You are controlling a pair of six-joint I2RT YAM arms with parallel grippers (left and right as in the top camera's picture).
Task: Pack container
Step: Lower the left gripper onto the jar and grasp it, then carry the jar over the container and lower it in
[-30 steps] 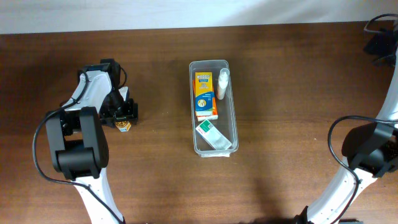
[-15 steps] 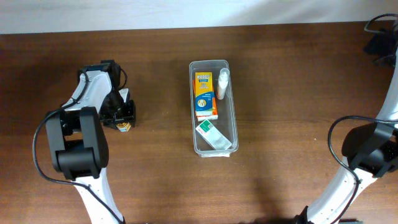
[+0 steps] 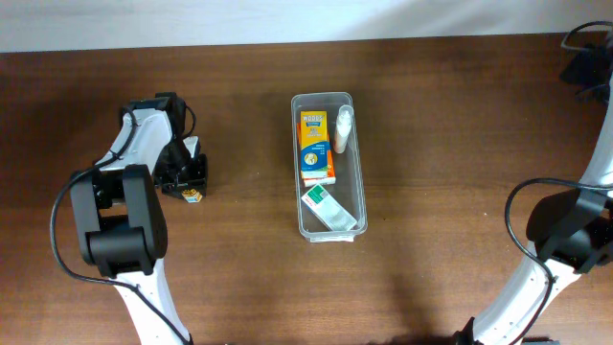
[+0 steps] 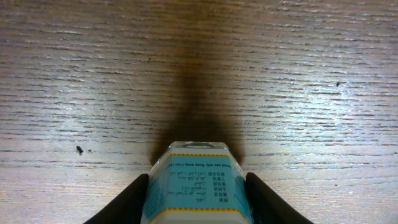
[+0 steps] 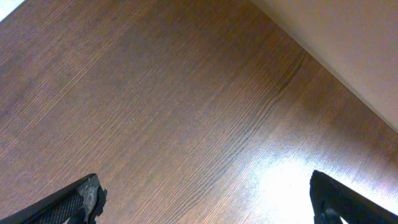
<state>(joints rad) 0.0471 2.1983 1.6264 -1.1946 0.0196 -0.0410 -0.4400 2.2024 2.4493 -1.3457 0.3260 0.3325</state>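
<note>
The container (image 3: 360,182), a long clear plastic bin, lies mid-table. Inside it are an orange box (image 3: 316,147), a white bottle (image 3: 344,129) and a green-and-white packet (image 3: 330,209). To its left, my left gripper (image 3: 190,180) points down at the table and is shut on a small teal box (image 3: 192,195). In the left wrist view the black fingers (image 4: 127,204) press both sides of the teal box (image 4: 198,185), which stands on the wood. My right gripper (image 5: 205,202) hangs open over bare wood, nothing between its fingers; in the overhead view it is at the far right corner (image 3: 584,65).
A pale wall or edge (image 5: 348,43) runs along the table's far side. Brown wood (image 3: 450,240) surrounds the container, with both arms' white links rising from the front corners.
The left jaws have narrowed onto the teal box until they touch its sides. The box stays on the table. The right arm has not moved.
</note>
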